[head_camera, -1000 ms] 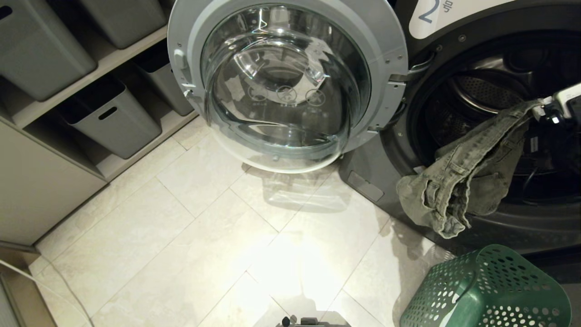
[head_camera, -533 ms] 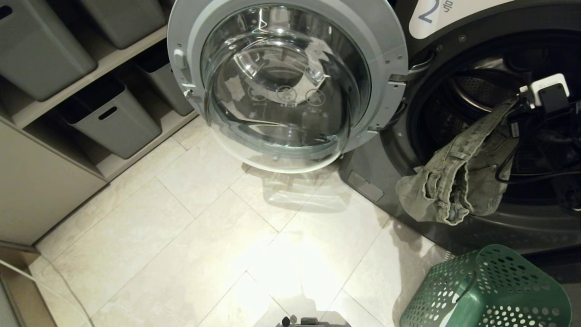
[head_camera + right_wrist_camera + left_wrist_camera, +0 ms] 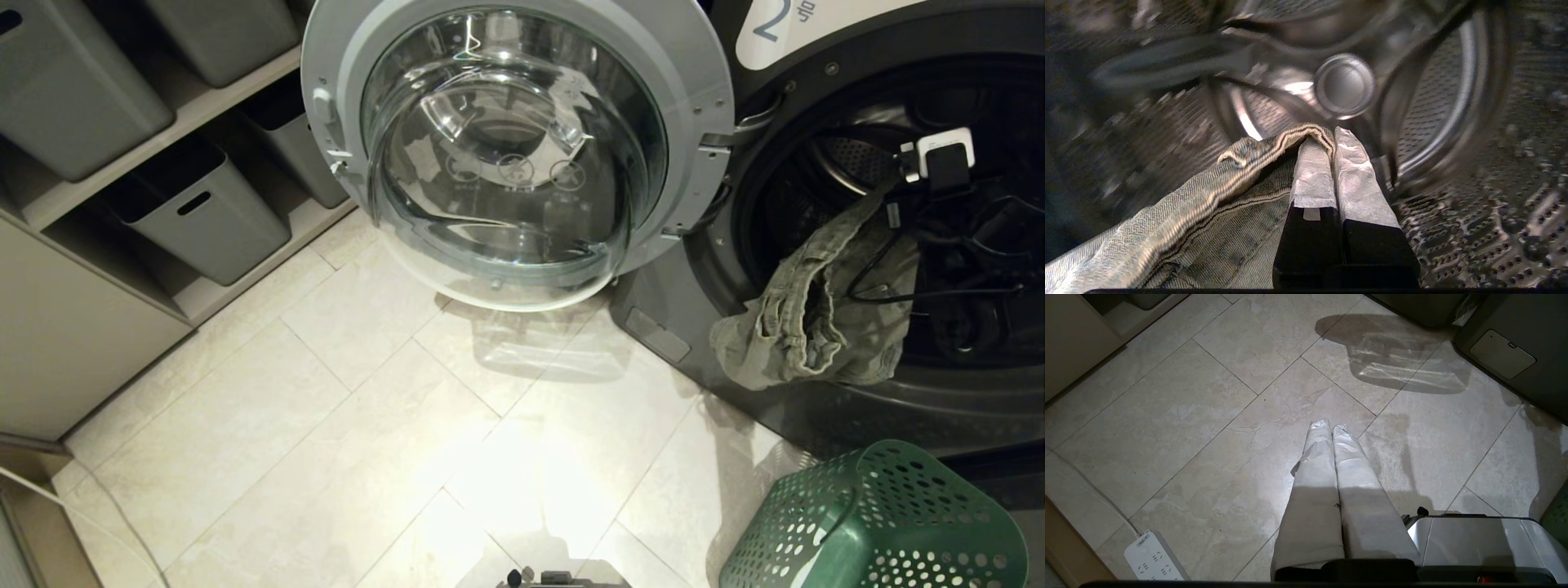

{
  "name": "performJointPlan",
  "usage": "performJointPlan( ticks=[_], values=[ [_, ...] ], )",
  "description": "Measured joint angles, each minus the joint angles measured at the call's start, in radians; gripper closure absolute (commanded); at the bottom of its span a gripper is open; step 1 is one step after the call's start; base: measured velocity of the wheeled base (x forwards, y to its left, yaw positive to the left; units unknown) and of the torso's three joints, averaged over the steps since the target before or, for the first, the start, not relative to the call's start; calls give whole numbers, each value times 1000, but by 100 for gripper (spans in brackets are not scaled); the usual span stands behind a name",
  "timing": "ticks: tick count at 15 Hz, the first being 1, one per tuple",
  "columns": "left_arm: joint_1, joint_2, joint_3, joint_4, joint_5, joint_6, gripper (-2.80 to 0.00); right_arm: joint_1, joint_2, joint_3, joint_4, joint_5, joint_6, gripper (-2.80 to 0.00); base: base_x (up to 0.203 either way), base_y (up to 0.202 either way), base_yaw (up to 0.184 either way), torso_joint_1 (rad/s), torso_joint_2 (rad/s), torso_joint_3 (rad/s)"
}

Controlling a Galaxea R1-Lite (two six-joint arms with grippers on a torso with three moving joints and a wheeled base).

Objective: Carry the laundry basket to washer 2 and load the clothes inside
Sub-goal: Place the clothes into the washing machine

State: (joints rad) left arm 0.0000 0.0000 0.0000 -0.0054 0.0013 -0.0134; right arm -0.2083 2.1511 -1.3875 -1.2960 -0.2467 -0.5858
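Deeper into washer 2 [image 3: 890, 245] than a second ago, the right gripper [image 3: 1331, 134] clamps its jaws on the clothes [image 3: 816, 318], which trail over the drum's rim; left gripper [image 3: 1329, 425] closed, empty.

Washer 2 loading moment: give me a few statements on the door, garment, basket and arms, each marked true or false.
1. The door of washer 2 is shut. False: it is swung wide open.
2. The right gripper is shut on the clothes inside the drum. True.
3. All of the clothes lie inside the drum. False: part hangs out over the lower rim of the opening.
4. The laundry basket stands on the floor in front of the washer. True.
5. The left gripper is carrying the basket. False: it is shut on nothing, above bare floor tiles.
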Motion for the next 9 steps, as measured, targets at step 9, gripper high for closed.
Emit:
performJointPlan(
  ticks=[9],
  values=[
    [0,0,0,0,0,0,0,1,224,-422,7,-128,5,0,0,0,0,0,0,0]
  ],
)
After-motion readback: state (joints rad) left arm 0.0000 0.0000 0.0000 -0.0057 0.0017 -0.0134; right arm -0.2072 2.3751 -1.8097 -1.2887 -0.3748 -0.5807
